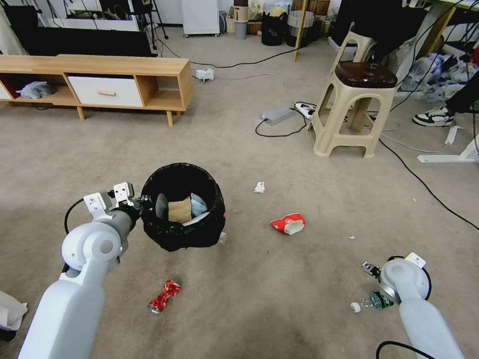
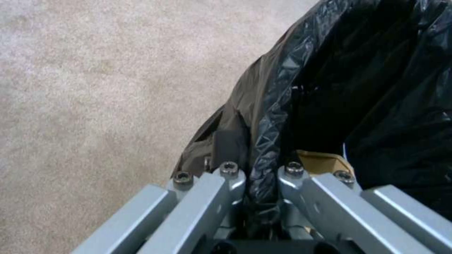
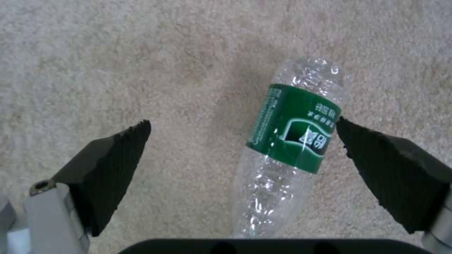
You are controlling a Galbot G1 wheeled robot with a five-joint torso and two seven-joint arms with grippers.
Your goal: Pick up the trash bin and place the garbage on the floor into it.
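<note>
The bin [image 1: 182, 207], lined with a black bag, is held at its rim by the left gripper [image 1: 141, 203], whose fingers [image 2: 229, 176] are pinched narrow on the folded bag edge [image 2: 271, 141]. In the head view the bin sits left of the carpet's middle, its mouth open upward; inside lie a brown paper piece [image 1: 179, 209] and something pale blue [image 1: 198, 204].

On the carpet [image 1: 239, 299] around it: a white paper wad [image 1: 259, 187] a little beyond and to the right, a red-and-white wrapper [image 1: 288, 223] to the right, and a crushed red can [image 1: 165, 296] nearer the robot.

Near the carpet's right side, the right gripper [image 3: 242, 141] hangs wide open over a clear bottle [image 3: 287, 141] with a green label. The bottle lies on its side between the pads [image 3: 113, 165], close to one and well apart from the other. Its pale cap [image 1: 355, 307] shows in the head view.

Farther off stand a beige stool [image 1: 352, 107] and a low wooden cabinet [image 1: 100, 80], with cables [image 1: 424, 184] trailing across the floor.
</note>
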